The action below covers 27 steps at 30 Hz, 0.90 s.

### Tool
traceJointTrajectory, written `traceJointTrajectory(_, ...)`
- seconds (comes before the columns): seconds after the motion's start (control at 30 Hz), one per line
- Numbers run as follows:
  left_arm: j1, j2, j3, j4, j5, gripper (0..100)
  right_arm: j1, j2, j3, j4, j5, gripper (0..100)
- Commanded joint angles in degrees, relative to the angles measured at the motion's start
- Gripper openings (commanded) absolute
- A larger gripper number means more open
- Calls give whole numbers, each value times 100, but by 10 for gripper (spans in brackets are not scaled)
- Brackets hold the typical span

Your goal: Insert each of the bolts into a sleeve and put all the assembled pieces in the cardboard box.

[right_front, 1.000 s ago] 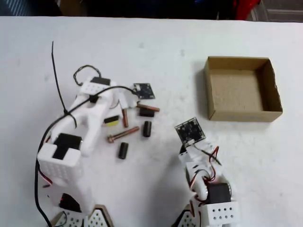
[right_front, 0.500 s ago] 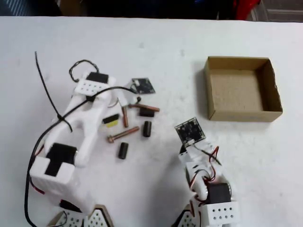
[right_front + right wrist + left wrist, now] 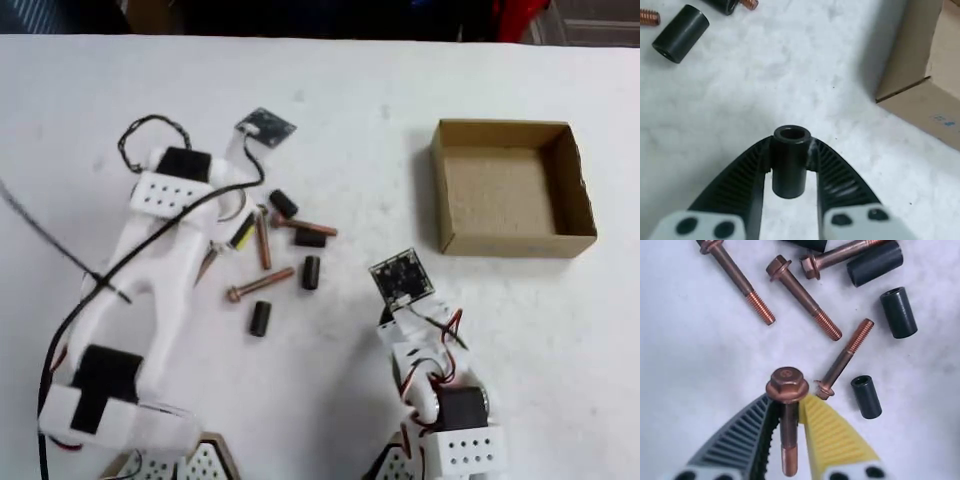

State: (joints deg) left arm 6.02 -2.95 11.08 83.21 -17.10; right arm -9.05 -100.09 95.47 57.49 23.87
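High view: white table (image 3: pixel 330 80). Left arm (image 3: pixel 160 250) stretches from the near edge to a pile of parts left of centre. The pile is loose bolts (image 3: pixel 258 284), copper coloured, lying flat at mixed angles, with black loose sleeves (image 3: pixel 260 318) scattered among them. One bolt touches a sleeve at the pile's right side. Right arm (image 3: pixel 440 395) sits folded low near the front edge, right of the pile and apart from it. Box (image 3: pixel 578 180), cardboard with an open top, is on the table's right side, well apart from the pile and beyond the right arm.

Left wrist view: left gripper (image 3: pixel 787 405) is clamped on the held bolt (image 3: pixel 786 385). A grey finger on one side and a yellow finger on the other press the shank just under the hex head. The head sits at the fingertips with its top face toward the camera; the threaded end points back toward the wrist. The bolt is held above the table. Underneath, four loose bolts (image 3: pixel 805 297) lie flat, with loose sleeves (image 3: pixel 898 311) beside them. One sleeve lies just beside the head of the nearest bolt.

Right wrist view: right gripper (image 3: pixel 790 150) is closed on the held sleeve (image 3: pixel 789 165). Two black ribbed fingers pinch its sides, and the open bore faces the camera. The table is under it. One of the loose sleeves (image 3: pixel 681 33) lies flat farther off, near a threaded bolt tip. A corner of the box (image 3: pixel 925 75) is nearby, apart from the gripper.
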Motion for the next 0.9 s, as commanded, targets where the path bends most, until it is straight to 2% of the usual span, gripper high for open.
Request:
traceJointTrajectory(0.0, 75, -567, -237, 360, 114, 24, 4, 4, -9, -312, -35, 18)
traceJointTrajectory(0.17, 40, -980, 193, 378, 202, 24, -119, 4, -9, -593, -35, 17)
traceJointTrajectory(0.27, 75, -1490, 835, 53, 510, 24, -637, 4, -9, -567, -35, 17)
traceJointTrajectory(0.43, 48, -2598, 1952, -642, 571, 24, -1508, 4, -18, -585, -35, 17)
traceJointTrajectory(0.73, 40, -4295, 3402, -1521, 651, 24, -2167, 4, -18, -919, -70, 17)
traceJointTrajectory(0.87, 40, -4884, 3719, -1899, 1011, 24, -2290, 4, -18, -1209, -809, 17)
